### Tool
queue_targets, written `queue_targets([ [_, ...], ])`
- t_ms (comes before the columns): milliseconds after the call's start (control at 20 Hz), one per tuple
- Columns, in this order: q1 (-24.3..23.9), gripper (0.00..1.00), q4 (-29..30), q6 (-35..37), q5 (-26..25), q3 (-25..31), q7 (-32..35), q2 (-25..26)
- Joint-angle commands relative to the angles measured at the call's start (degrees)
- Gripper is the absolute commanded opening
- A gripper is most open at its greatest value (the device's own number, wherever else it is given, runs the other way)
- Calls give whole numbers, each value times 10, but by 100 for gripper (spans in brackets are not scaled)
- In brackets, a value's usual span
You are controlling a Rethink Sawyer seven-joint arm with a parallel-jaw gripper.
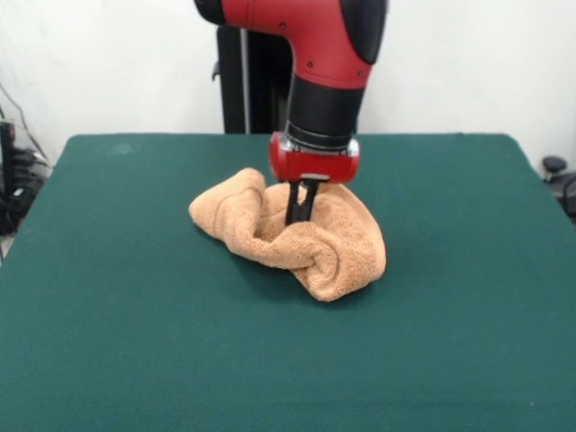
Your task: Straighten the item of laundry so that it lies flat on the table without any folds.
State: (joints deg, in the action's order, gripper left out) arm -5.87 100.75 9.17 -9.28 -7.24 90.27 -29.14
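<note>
Risk we see: gripper (300,219) (fingers nearly together, pinching towel (292,234)) could lift only one ridge, dragging the bundle across the table (108,297).

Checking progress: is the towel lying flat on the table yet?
No, the towel sits bunched in a crumpled heap on the table, under the gripper.

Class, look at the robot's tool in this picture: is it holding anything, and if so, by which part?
The tool looks shut on the towel, pinching a raised fold near the middle of the crumpled heap, not an edge or corner.
</note>
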Motion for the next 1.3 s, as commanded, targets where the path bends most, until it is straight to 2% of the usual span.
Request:
queue_targets([
  [50,6,0,65,39,2,44,82,-54],
  [350,4,0,73,60,11,48,80,-73],
  [750,2,0,67,29,0,49,78,-60],
  [800,-2,100,69,20,-3,53,77,-61],
  [1300,9,100,71,14,6,46,94,-57],
])
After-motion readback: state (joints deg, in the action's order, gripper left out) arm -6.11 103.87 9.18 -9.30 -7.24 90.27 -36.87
